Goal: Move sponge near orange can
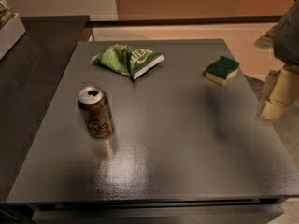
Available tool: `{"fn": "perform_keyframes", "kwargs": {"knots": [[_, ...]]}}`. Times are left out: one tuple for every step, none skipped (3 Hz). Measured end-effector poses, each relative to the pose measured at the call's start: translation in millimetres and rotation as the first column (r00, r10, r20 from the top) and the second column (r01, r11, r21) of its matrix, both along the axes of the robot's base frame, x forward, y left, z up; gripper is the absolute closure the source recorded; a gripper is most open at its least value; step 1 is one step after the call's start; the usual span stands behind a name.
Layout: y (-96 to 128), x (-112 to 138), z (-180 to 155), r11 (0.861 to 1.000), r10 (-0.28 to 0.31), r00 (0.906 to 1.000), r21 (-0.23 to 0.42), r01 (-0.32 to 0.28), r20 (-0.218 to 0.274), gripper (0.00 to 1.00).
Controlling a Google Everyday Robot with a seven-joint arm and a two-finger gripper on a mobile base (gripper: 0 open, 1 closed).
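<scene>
The sponge, a small block with a dark green top and pale yellow base, lies at the far right of the grey table. The orange can, brownish-orange with a silver top and dark script, stands upright at the left side, far from the sponge. My gripper, a cream-coloured piece under a grey arm, hangs at the right edge of the view, just off the table's right side, to the right of the sponge and a little nearer the front. It holds nothing that I can see.
A crumpled light-green chip bag lies at the far middle-left of the table. A dark counter runs along the left, with a white box at its far end. A low ledge and wall stand behind the table.
</scene>
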State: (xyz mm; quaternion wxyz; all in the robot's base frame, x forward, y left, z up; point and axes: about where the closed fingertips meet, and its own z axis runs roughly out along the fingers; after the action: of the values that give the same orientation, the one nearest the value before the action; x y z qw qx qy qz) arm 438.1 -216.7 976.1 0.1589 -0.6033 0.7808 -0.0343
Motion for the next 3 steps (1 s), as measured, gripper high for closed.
{"fn": "perform_keyframes", "kwargs": {"knots": [[0, 0, 0, 1.0, 0.0, 1.0, 0.0, 0.0, 0.0, 0.0], [2, 20, 0, 0.999, 0.034, 0.9994, -0.017, -0.034, 0.009, 0.0], [-3, 49, -7, 0.996, 0.082, 0.9967, -0.041, -0.081, 0.005, 0.0]]}}
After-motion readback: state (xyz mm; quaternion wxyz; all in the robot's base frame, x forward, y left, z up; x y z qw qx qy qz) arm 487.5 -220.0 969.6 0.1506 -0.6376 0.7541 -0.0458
